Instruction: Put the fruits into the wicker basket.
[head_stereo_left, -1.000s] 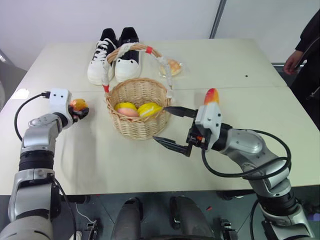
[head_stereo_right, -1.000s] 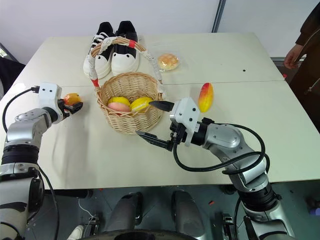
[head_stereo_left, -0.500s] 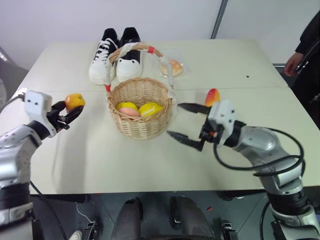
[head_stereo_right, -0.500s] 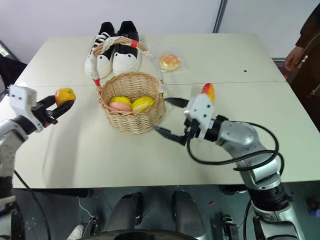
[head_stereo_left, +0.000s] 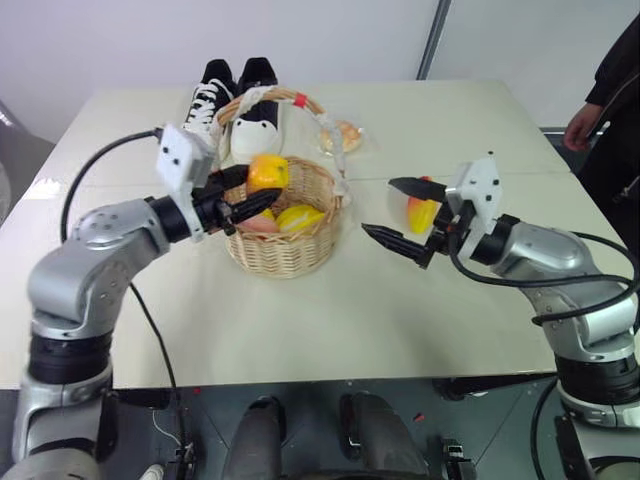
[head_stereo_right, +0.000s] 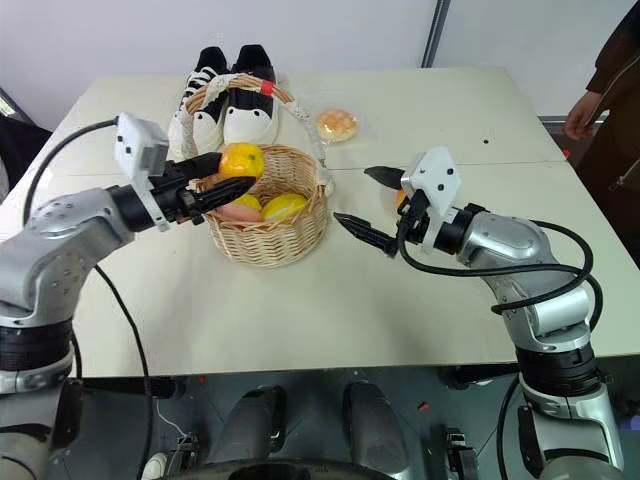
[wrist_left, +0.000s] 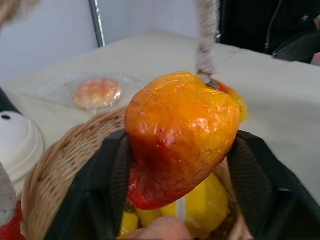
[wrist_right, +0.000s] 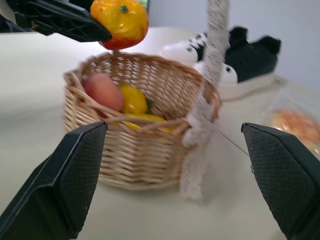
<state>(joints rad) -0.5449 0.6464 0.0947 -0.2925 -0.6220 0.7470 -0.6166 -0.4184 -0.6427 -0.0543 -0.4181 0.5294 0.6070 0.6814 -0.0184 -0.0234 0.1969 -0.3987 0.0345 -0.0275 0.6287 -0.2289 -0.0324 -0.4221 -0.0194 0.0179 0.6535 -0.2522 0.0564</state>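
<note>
Left eye view: the left end effector (head_stereo_left: 243, 190) holds the round orange fruit (head_stereo_left: 266, 172) between its 2 black fingers, over the left rim of the wicker basket (head_stereo_left: 281, 248); the fruit is off the counter (head_stereo_left: 300, 320) and not yet down among the yellow and pink pieces (head_stereo_left: 298, 217) already inside. The basket stands mid-counter, its tall cloth-wrapped handle (head_stereo_left: 330, 130) arching over it; a pair of shoes (head_stereo_left: 232, 110) and a plastic-wrapped bun (head_stereo_left: 347, 134) lie beyond it on the far side.

The right end effector (head_stereo_left: 397, 212) hangs to the right of the basket with its fingers spread wide and nothing between them; the mango (head_stereo_left: 420, 212) lies on the counter just behind it.

The step in hand looks like the drop of fruit 1 of 2: the next move calls for carrying it a little further right, clear of the rim and handle, then spreading the fingers so it falls inside. After that the mango remains to be picked up, probably by the right arm.

Hard to make out: the mango is largely covered by the right fingers, so whether they touch it cannot be told; the left wrist view shows the fruit pinched at its sides, with the fingers' bases cut off below; a person (head_stereo_left: 610, 90) at the far right is cropped by the edge.
</note>
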